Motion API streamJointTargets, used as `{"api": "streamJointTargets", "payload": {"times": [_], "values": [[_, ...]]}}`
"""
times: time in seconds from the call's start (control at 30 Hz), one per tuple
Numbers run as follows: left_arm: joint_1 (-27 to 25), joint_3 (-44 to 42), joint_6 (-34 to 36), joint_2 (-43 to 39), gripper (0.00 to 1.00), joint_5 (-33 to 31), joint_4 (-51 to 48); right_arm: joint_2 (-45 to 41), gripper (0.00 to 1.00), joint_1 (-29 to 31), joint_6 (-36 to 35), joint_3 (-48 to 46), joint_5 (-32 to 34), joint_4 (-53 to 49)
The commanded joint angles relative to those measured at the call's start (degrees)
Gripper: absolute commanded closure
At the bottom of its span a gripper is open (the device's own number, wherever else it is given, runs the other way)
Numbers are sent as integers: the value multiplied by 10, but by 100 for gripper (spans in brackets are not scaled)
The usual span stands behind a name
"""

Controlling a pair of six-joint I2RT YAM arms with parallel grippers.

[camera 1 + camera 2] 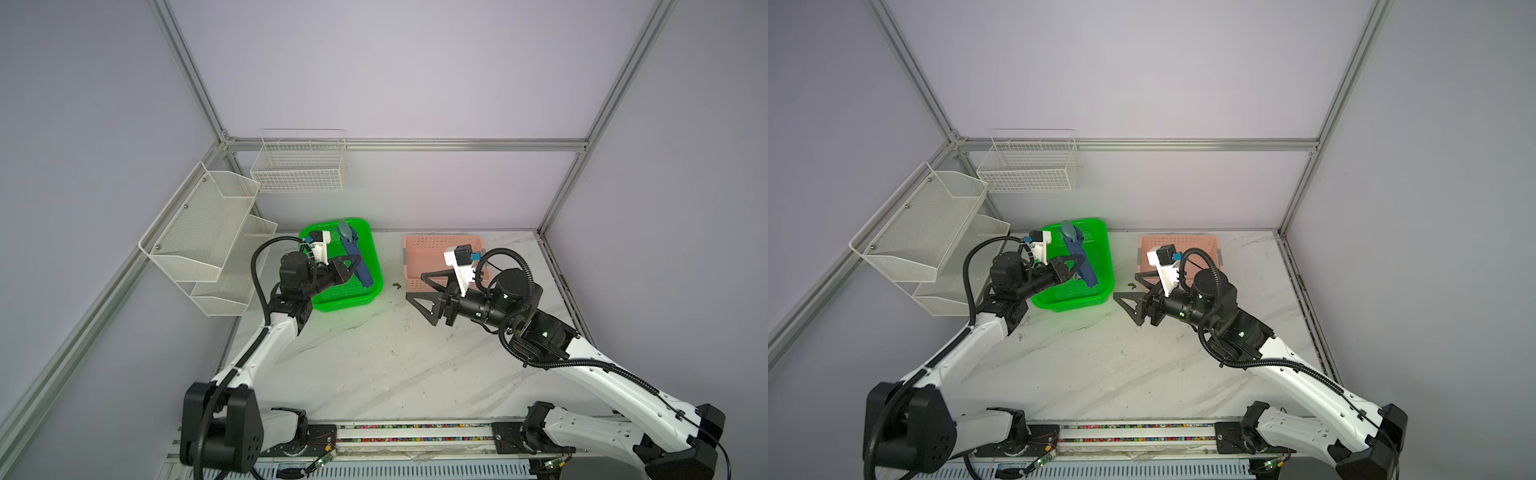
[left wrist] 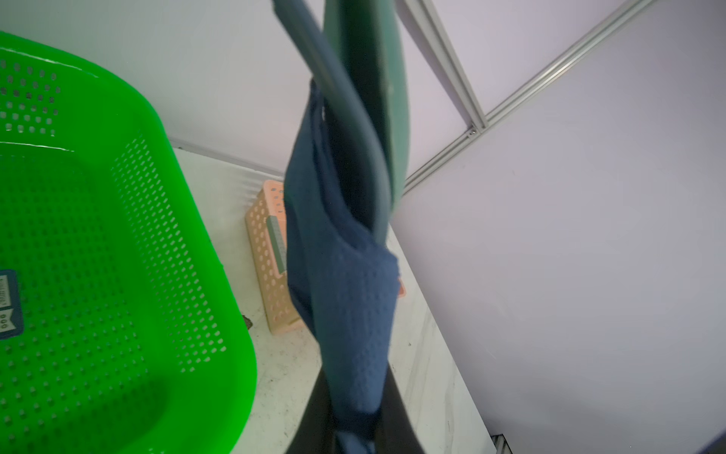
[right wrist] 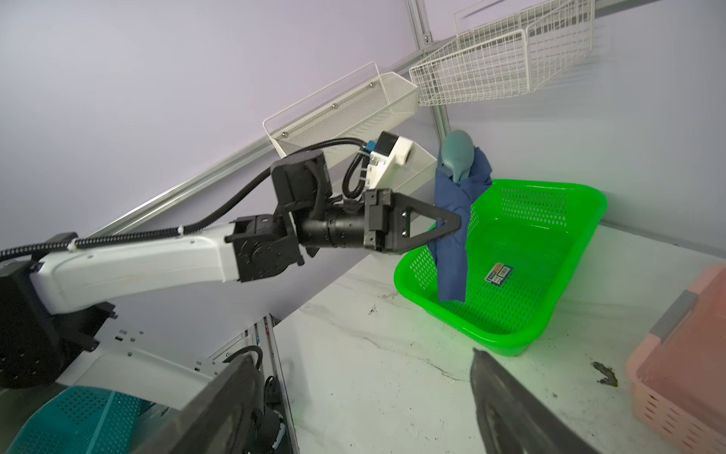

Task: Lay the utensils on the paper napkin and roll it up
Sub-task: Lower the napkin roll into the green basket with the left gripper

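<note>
Presently the left gripper [image 3: 451, 224] is pinching the paper napkin [image 3: 451, 267] about midway along its length; the napkin is wound round the utensils [image 3: 457, 153], whose spoon bowl stands out of the upper end. The bundle is held near upright, slightly tilted, over the green basket [image 1: 345, 301] at the far left corner of the table [image 1: 374, 365]. Whether its lower end touches the basket floor cannot be told. The right gripper [image 1: 415, 286] hangs with jaws spread wide and empty, near the pink basket [image 1: 415, 245] by the far edge and well apart from the bundle.

Hazards noted:

- The wrap looks loose in the left wrist view, with folds gaping round the handles [image 2: 369, 98]. A single pinch on thin paper may not bind the cutlery; a piece could slide down and out of the open lower end.
- Nothing visible secures the outer flap. Judged likely to unwind once the jaws part, especially if the bundle drops rather than being laid down.
- The spoon end is heavy and high, so a release while upright would probably topple the bundle. It could then fall across the basket rim or onto the table.
- The paper may tear at the pinch if the arm swings sharply.
- A small printed card [image 3: 498, 273] lies on the basket floor; a minor obstruction only.
- The right arm is too far off to steady anything.
</note>
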Motion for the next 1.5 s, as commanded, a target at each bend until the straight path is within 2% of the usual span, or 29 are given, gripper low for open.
{"api": "streamJointTargets", "payload": {"times": [0.0, 0.17, 0.27, 0.43, 0.67, 0.87, 1.07, 1.27, 1.47], "values": [[21, 91, 18, 102, 100, 48, 24, -5, 13, -2, 0, -2, -7, 3], [24, 154, 31, 245, 100, 75, 27, -4, 13, -4, -1, -13, -9, 6], [24, 177, 50, 292, 100, 81, 30, -4, 13, -6, -1, -18, -13, 8], [25, 224, 45, 371, 100, 126, 40, 15, 13, -8, -7, -18, -24, 15], [25, 263, 46, 432, 100, 130, 33, 50, 13, -10, 0, -8, -43, 38], [25, 285, 96, 461, 97, 103, -33, 66, 13, -10, 8, 4, -54, 50], [26, 301, 111, 474, 85, 84, -64, 69, 14, -10, 15, 11, -61, 55], [25, 306, 143, 468, 60, 40, -105, 63, 14, -9, 23, 17, -68, 59], [25, 315, 160, 462, 50, 21, -137, 55, 15, -9, 27, 21, -76, 59]]}}
